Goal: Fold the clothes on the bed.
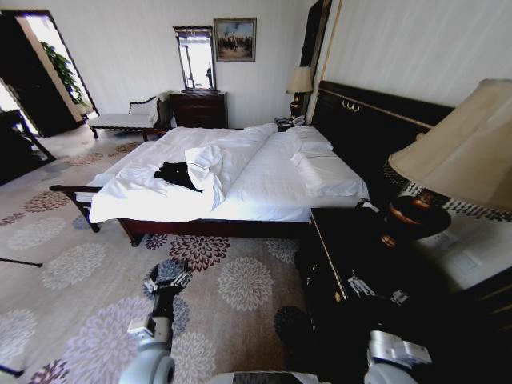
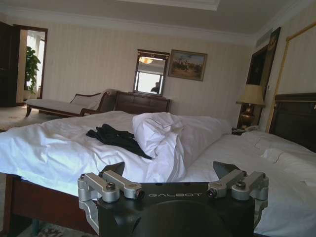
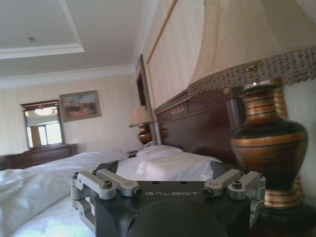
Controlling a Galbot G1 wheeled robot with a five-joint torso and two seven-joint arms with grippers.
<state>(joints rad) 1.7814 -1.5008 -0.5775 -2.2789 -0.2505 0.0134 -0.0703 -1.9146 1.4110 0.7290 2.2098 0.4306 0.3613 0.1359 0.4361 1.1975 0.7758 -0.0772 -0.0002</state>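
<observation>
The clothes, a crumpled black T-shirt (image 1: 177, 174), lie on the white duvet of the bed (image 1: 272, 188), toward its foot. A bunched fold of duvet (image 1: 206, 168) sits right beside them. My left gripper (image 1: 170, 281) is held level above the carpet, well short of the bed's side rail. In the left wrist view this gripper (image 2: 170, 170) is open and empty, facing the T-shirt (image 2: 117, 138) across the bed's edge. My right gripper (image 3: 164, 169) is also open and empty, held in front of the dark nightstand (image 1: 360, 264) and near the lamp.
A large table lamp (image 1: 448, 160) stands on the nightstand, close to my right arm. Floral carpet (image 1: 96, 272) spreads between me and the bed. A chaise bench (image 1: 124, 120) and a dresser with mirror (image 1: 198, 108) line the far wall.
</observation>
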